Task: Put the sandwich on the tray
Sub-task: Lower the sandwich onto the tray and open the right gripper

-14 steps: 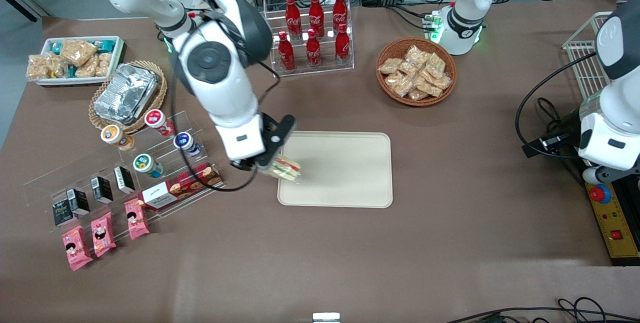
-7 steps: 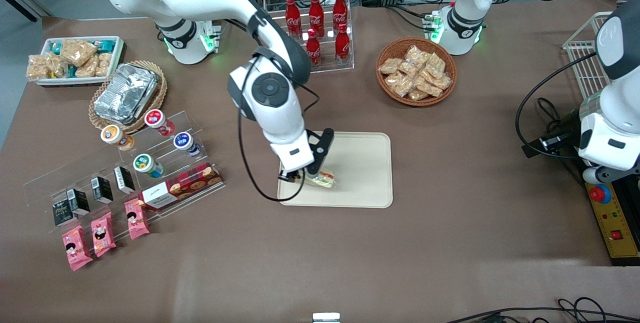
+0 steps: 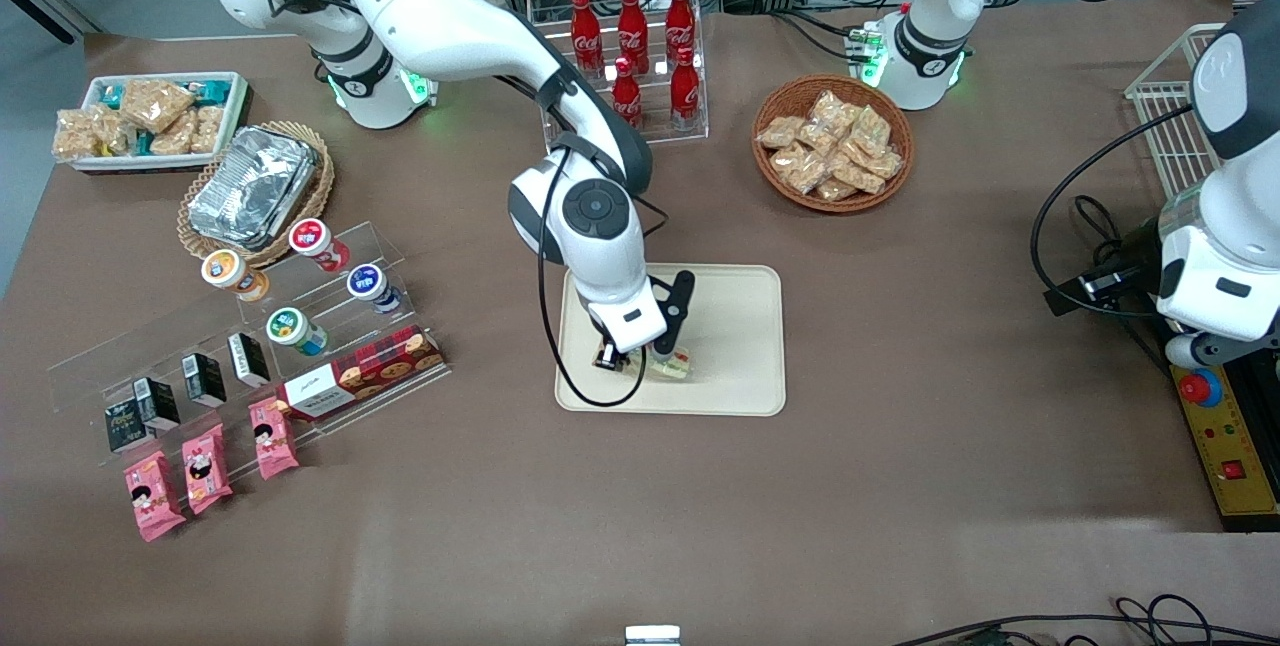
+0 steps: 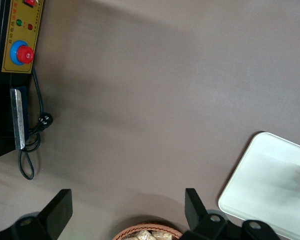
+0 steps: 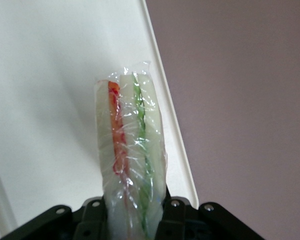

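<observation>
Gripper (image 3: 650, 363) clamped on sandwich (image 3: 668, 364), moved farther over tray (image 3: 735, 346), lower.

Cola rack (image 3: 628, 61): clear acrylic, red bottles upright in 2 rows.
Wicker basket (image 3: 833, 142): round, full of tan snack pkts, toward parked arm's end; rim also seen (image 4: 148, 233).
White bin (image 3: 150, 121): tan snack pkts, toward working arm's end.
Foil container (image 3: 252, 184): in a 2nd wicker basket, just nearer cam than bin.
Acrylic steps (image 3: 250, 336): yogurt cups, black cartons, cookie box.
Pink pkts (image 3: 205, 466): 3, on lowest acrylic step, nearest cam.
E-stop box (image 3: 1225, 446): yellow, red button, table edge.
</observation>
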Controlling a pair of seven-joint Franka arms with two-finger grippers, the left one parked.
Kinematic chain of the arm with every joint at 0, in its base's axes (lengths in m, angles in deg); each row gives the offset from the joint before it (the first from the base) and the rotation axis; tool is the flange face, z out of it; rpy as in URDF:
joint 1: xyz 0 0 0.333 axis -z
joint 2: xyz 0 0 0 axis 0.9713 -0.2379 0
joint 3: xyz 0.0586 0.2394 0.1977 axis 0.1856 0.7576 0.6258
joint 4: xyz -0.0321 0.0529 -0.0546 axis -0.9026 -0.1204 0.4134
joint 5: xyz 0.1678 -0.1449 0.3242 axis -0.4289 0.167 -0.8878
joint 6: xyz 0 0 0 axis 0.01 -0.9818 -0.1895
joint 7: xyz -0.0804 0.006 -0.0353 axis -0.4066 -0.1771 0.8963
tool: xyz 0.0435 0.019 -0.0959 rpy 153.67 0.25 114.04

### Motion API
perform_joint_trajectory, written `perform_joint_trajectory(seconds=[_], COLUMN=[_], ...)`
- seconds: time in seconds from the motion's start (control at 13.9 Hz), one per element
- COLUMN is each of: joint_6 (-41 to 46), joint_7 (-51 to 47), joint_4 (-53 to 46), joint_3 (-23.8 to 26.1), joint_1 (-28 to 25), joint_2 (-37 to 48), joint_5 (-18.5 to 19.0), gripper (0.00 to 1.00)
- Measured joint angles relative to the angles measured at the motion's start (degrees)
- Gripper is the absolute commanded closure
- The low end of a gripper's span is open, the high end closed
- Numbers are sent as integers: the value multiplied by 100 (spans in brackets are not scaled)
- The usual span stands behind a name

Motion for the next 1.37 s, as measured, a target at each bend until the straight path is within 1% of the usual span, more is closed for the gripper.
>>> perform_joint_trajectory(seconds=[0.43, 0.57, 0.72, 1.15, 1.22, 1.29, 1.37], joint_6=[-387, -423, -502, -598, -602, -611, -618], joint_7=[18, 22, 32, 42, 43, 43, 44], joint_4=[-4, -4, -4, -4, -4, -4, -4], joint_3=[0, 0, 0, 1, 1, 1, 1], joint_1=[-8, -8, -8, -9, -9, -9, -9], joint_2=[-314, -325, -330, -336, -339, -343, -346], joint_5=[2, 4, 10, 13, 13, 13, 13], gripper=[65, 63, 52, 49, 41, 39, 13])
